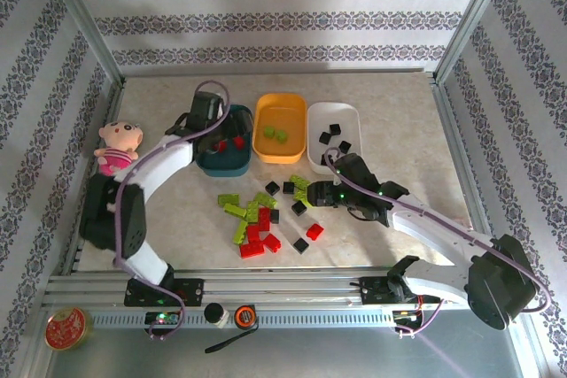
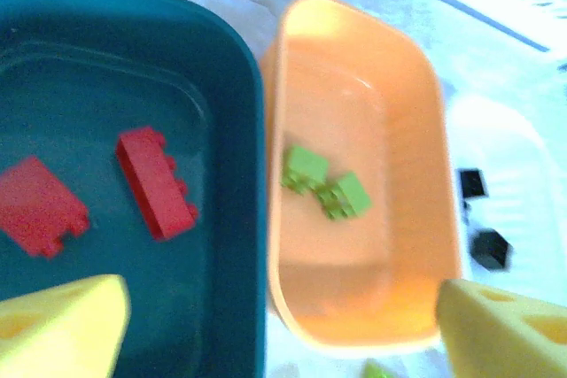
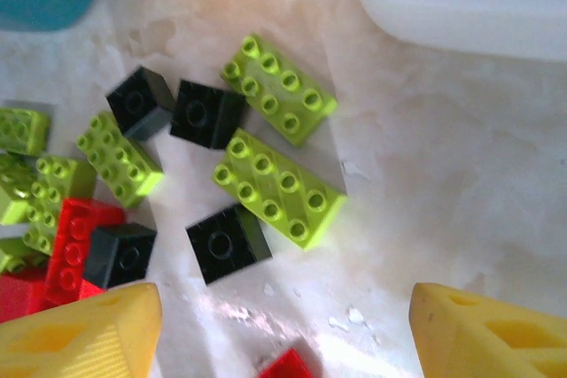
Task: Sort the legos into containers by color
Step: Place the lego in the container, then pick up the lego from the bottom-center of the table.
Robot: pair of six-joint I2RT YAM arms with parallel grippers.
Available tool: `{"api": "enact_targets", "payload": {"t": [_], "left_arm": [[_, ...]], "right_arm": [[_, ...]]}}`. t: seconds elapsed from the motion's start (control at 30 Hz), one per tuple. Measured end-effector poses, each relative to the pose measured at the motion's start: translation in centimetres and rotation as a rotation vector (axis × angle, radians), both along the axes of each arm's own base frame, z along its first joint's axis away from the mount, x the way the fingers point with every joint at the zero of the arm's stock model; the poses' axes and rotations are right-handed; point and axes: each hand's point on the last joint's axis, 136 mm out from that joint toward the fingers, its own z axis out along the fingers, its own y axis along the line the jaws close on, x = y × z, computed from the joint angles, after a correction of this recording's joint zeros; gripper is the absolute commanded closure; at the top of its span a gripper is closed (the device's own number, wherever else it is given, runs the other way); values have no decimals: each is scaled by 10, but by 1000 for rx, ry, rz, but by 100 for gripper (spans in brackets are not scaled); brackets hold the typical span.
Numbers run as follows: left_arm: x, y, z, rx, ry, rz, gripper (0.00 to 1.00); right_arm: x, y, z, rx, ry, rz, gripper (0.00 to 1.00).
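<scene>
My left gripper (image 1: 213, 127) (image 2: 283, 335) hangs open over the dark teal tray (image 1: 223, 168) (image 2: 232, 219), near its edge with the orange-yellow tray (image 1: 280, 153) (image 2: 372, 294). Nothing sits between its yellow fingers. Two red legos (image 2: 155, 181) lie in the teal tray, two lime ones (image 2: 326, 181) in the orange one, and black ones (image 2: 489, 248) in the white tray (image 1: 351, 112). My right gripper (image 1: 321, 192) (image 3: 283, 329) is open just above the loose pile of legos (image 1: 261, 219). A black brick (image 3: 228, 243) and a lime brick (image 3: 279, 185) lie just ahead of its fingers.
A pink doll (image 1: 117, 146) sits at the table's left edge beside the left arm. A round red-gold tin (image 1: 66, 328) rests off the table at the front left. Metal frame posts and patterned walls close in the sides and back.
</scene>
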Motion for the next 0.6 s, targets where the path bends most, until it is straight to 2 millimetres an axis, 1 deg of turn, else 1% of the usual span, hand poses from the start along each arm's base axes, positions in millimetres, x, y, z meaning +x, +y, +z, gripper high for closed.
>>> {"api": "enact_targets", "payload": {"t": [0.07, 0.2, 0.3, 0.43, 0.6], "left_arm": [[-25, -3, 2, -35, -11, -24, 0], [-72, -7, -6, -84, -8, -68, 0], [-98, -5, -16, -113, 3, -82, 0], [-117, -1, -27, -130, 19, -81, 0], [-128, 3, -41, -138, 49, -68, 0]], "right_arm": [[-8, -1, -5, -20, 30, 15, 25], [-30, 3, -21, -68, 106, 74, 25], [-46, 6, -34, -115, 169, 122, 23], [-62, 16, -43, -163, 212, 201, 22], [-69, 29, -50, -198, 240, 248, 21]]}}
